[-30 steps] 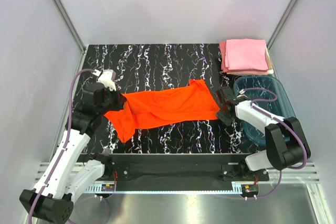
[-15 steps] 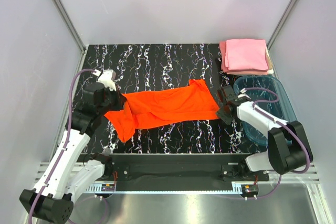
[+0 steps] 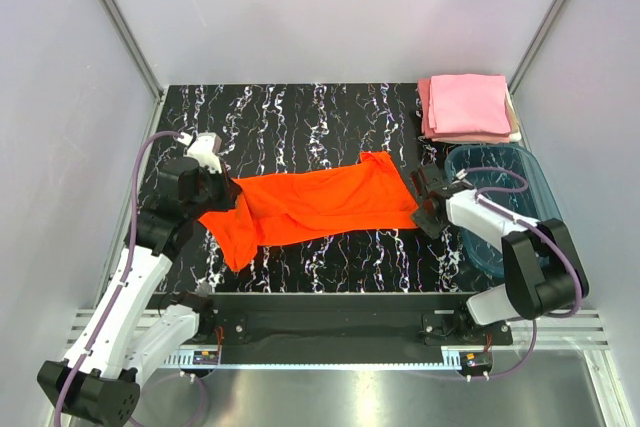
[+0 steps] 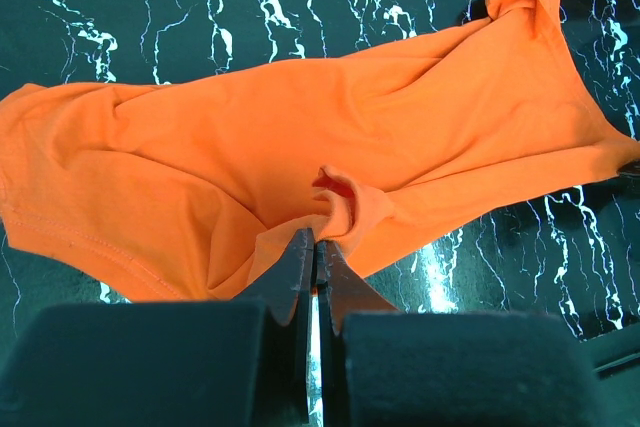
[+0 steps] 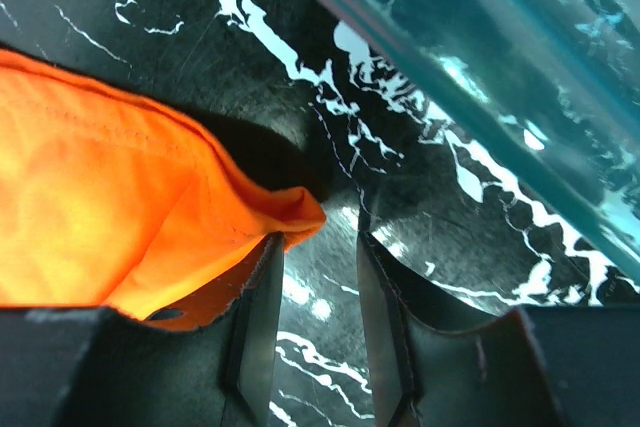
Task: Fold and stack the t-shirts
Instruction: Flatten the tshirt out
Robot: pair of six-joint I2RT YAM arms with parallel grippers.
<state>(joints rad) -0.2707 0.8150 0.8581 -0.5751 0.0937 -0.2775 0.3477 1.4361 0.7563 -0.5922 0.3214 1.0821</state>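
Observation:
A bright orange-red t-shirt (image 3: pixel 320 202) lies stretched across the black marbled table (image 3: pixel 300 117). My left gripper (image 3: pixel 232 197) is at its left end, shut on a bunched fold of the cloth (image 4: pixel 345 209). At the shirt's right corner (image 5: pixel 290 212), low over the table, my right gripper (image 3: pixel 420 209) stands open. That corner pokes past its left finger (image 5: pixel 262 287) into the gap between the jaws. Folded light pink t-shirts (image 3: pixel 468 105) are stacked at the back right.
A translucent teal tub (image 3: pixel 535 187) stands at the right edge, just behind the right arm, and its wall (image 5: pixel 500 77) runs close past the right gripper. Grey walls close in the left, back and right of the table.
The right gripper has shifted slightly by the shirt's right corner, out and back. The left arm and the shirt have stayed still.

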